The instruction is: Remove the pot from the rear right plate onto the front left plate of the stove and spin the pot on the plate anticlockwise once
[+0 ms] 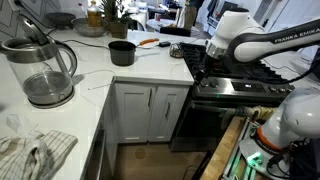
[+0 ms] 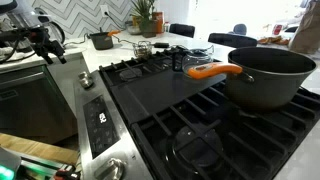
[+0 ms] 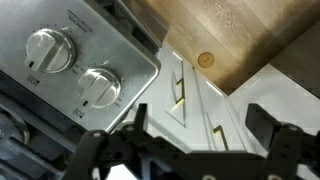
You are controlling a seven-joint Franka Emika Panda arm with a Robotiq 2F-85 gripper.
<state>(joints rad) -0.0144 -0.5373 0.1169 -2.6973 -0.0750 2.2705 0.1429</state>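
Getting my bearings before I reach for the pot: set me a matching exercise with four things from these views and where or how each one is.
Things:
1. pot
2. glass kettle
3. gripper
4. stove knobs

Places or states:
A. standing on the white counter
B. open, holding nothing
C. on the black grate, with an orange handle beside it
D. round, silver, close up in the wrist view

Pairs: 1-C, 2-A, 3-B, 4-D
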